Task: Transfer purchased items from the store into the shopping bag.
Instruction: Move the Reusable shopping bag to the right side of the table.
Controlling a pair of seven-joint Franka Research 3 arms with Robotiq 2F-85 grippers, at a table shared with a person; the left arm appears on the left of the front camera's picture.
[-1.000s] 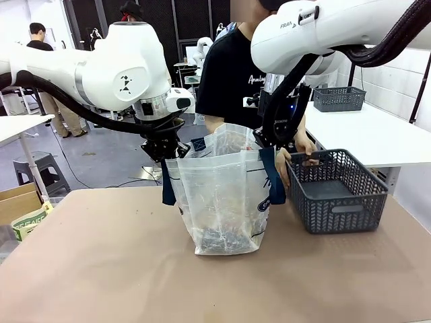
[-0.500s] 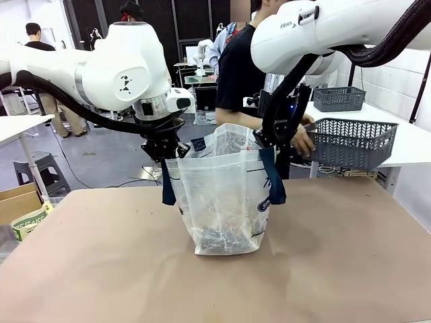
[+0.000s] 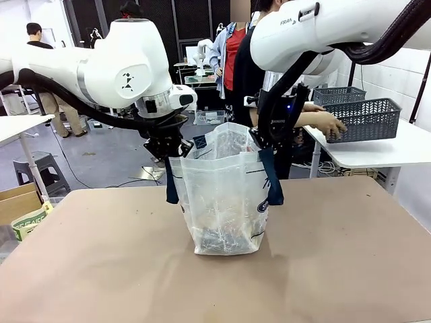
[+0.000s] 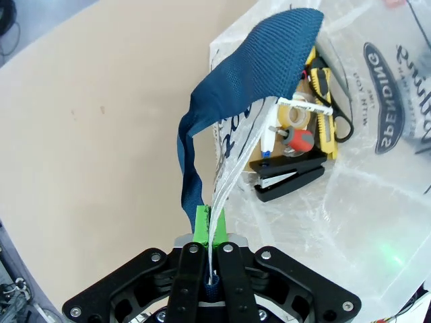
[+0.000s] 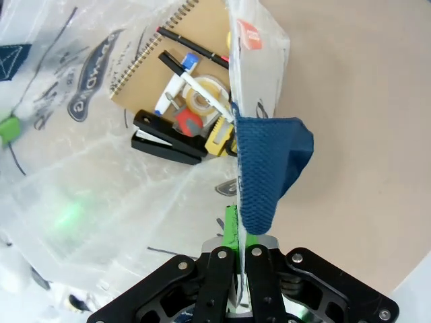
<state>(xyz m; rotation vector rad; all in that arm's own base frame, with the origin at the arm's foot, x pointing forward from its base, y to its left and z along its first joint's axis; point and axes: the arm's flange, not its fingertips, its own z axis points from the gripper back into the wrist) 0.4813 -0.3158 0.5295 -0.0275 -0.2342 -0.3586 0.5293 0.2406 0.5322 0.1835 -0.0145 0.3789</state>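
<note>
The translucent shopping bag (image 3: 222, 195) stands on the brown table between my arms, held at both sides of its mouth. My left gripper (image 3: 174, 149) is shut on the bag's left rim by a navy strap (image 4: 256, 74); its green pad (image 4: 201, 221) presses the plastic. On the opposite rim my right gripper (image 3: 266, 145) is shut beside the other strap (image 5: 266, 161). Inside lie the purchased items: a black stapler (image 4: 289, 178), a tape roll (image 5: 202, 102), a yellow cutter (image 4: 323, 101), pens and a spiral notebook (image 5: 182, 60). A person's hand (image 3: 330, 124) holds the dark grey basket (image 3: 367, 116) at the right.
The basket hangs over a white side table (image 3: 390, 145), in front of a second grey basket (image 3: 340, 94). A cardboard box (image 3: 17, 202) sits off the table's left edge. Bare tabletop (image 3: 101, 269) surrounds the bag. Other people stand in the background.
The person has lifted the grey basket off the brown table and carried it right, over the white side table. Both grippers keep their hold on the bag.
</note>
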